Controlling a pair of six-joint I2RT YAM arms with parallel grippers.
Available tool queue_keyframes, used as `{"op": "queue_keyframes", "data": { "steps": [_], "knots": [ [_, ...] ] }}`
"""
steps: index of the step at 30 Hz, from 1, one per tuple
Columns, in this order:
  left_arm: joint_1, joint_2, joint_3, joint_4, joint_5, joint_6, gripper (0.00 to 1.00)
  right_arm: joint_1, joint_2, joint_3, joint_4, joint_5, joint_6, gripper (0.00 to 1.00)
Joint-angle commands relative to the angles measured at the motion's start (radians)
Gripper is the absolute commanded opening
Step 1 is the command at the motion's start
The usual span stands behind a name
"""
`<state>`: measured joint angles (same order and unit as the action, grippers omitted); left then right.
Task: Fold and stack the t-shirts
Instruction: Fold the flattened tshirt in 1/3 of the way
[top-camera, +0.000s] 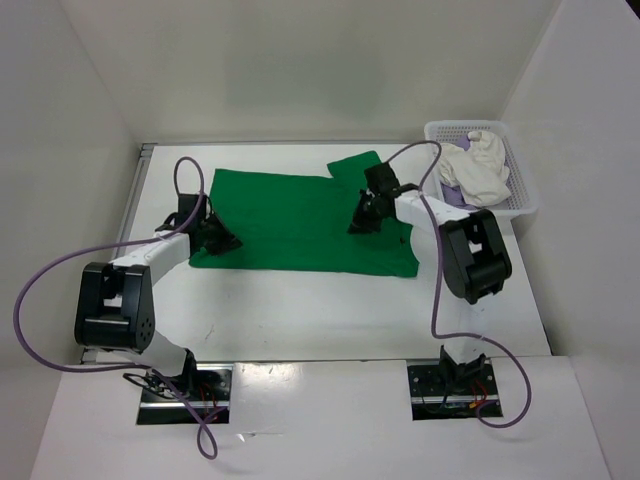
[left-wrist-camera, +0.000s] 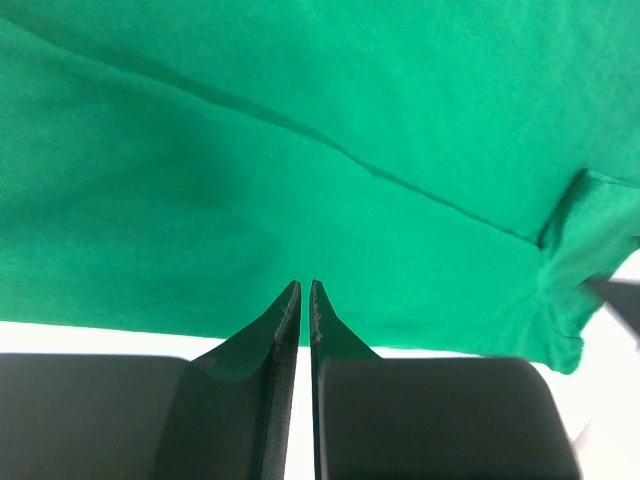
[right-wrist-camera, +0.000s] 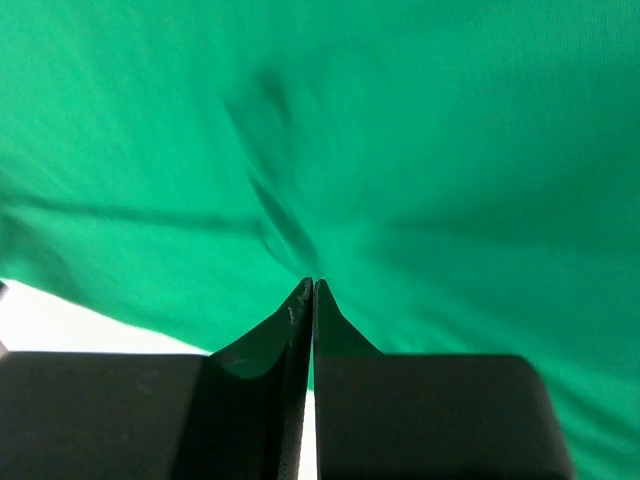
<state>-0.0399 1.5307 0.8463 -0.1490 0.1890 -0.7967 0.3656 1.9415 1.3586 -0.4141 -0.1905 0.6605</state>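
The white basket (top-camera: 527, 196) sits at the 2 o'clock corner of the desk (top-camera: 300, 310). In it lie the white shirt (top-camera: 480, 168), crumpled on top, and the lavender shirt (top-camera: 452, 196), only a sliver of which shows under the white one's 8 o'clock side. The green shirt (top-camera: 300, 225) lies spread on the desk, well apart from the basket.

The left hand (top-camera: 215, 238) is at the green shirt's 8 o'clock corner, clenched to a thin slit with its tips over the cloth's near hem. I cannot tell whether any cloth is caught between them. The right hand (top-camera: 362, 222) is on the shirt's 3 o'clock side, closed above the green cloth.

Only the top view shows the basket and both arms. The left wrist view adds a long diagonal fold line across the flat cloth and a strip of bare desk below the hem. The right wrist view, somewhat blurred, shows creases gathering toward the closed tips.
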Motion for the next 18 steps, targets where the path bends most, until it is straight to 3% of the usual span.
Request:
{"op": "queue_keyframes", "data": {
  "steps": [1, 6, 13, 18],
  "knots": [
    [0.005, 0.003, 0.004, 0.023, 0.047, -0.045, 0.13, 0.071, -0.114, -0.124, 0.064, -0.001, -0.006, 0.04],
    [-0.144, 0.026, 0.071, 0.019, -0.008, -0.044, 0.12, 0.173, -0.060, -0.107, 0.084, -0.001, 0.004, 0.00],
    [-0.153, 0.219, 0.100, 0.006, 0.026, -0.019, 0.12, 0.231, 0.020, -0.041, 0.084, 0.037, 0.022, 0.00],
    [-0.141, 0.275, 0.051, -0.052, 0.066, 0.005, 0.12, 0.249, 0.030, -0.130, 0.103, 0.048, 0.022, 0.00]
  ]
}}
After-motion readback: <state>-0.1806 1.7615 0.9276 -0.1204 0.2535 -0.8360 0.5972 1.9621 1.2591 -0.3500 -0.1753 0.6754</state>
